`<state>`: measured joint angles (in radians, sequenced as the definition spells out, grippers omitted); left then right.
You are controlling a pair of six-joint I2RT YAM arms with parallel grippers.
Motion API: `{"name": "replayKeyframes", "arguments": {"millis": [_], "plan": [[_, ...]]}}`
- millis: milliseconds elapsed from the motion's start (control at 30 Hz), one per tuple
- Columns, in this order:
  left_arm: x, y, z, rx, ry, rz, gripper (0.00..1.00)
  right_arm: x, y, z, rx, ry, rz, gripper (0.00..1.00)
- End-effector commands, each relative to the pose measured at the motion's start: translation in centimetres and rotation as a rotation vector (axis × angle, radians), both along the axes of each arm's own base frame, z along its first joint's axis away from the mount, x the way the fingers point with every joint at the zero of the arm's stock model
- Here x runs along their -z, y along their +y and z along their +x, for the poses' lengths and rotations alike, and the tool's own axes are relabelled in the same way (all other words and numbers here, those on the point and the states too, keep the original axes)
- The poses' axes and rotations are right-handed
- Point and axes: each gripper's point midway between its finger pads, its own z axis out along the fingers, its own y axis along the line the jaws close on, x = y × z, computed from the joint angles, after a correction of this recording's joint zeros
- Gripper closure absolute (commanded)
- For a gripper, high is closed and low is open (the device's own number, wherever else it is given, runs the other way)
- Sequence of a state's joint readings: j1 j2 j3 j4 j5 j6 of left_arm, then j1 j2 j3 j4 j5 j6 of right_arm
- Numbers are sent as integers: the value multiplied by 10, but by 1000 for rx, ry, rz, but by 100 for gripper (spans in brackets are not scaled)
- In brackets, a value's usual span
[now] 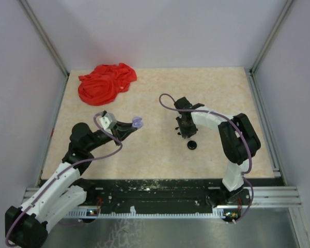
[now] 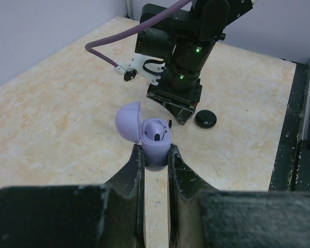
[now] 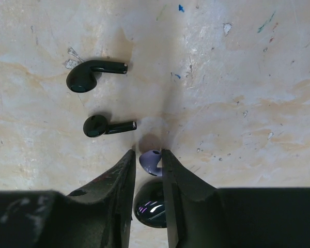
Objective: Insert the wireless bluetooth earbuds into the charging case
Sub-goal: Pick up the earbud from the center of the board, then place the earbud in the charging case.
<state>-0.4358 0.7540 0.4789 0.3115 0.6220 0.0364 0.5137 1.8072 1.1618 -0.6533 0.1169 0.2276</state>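
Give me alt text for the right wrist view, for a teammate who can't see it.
The right hand is closing on a lavender earbud over the beige marbled table. An upper black earbud and a lower black earbud lie loose on the table, up and to the left. A glossy black round case shows below, in the gap behind the lavender bud.

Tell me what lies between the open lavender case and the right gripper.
Bare table and two loose black earbuds separate lavender case and right gripper, clearest in the top view.
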Motion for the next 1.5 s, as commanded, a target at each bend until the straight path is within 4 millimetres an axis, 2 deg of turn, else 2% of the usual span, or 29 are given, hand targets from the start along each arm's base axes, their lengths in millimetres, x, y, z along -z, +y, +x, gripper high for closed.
{"name": "replayKeyframes", "arguments": {"millis": [0,67,200,400,500,633,867,1000,1133,1300,1467], "plan": [[-14,-2,-2,18,-32,-21,99,-6,2,11,-11,-15,4,76],[-14,-2,-2,20,-30,-22,99,-8,3,10,-11,-16,8,80],[-13,-3,-4,33,-29,-26,99,-24,8,11,-6,-56,53,83],[-13,-5,-5,51,-41,-31,99,-56,18,15,3,-135,137,85],[-12,-5,-6,54,-46,-37,99,-79,27,15,-1,-192,193,85],[-14,-5,-8,61,-76,-48,99,-121,51,16,-17,-294,316,85],[-22,-2,-13,57,-147,-78,99,-219,89,13,-32,-517,561,85],[-29,3,-17,40,-213,-115,99,-275,118,-4,-107,-647,727,85],[-35,6,-19,31,-246,-139,99,-321,140,-23,-161,-735,908,85],[-40,8,-19,19,-268,-165,99,-359,153,-43,-217,-794,1055,86],[-47,10,-18,5,-298,-187,99,-380,159,-61,-264,-811,1166,86]]}}
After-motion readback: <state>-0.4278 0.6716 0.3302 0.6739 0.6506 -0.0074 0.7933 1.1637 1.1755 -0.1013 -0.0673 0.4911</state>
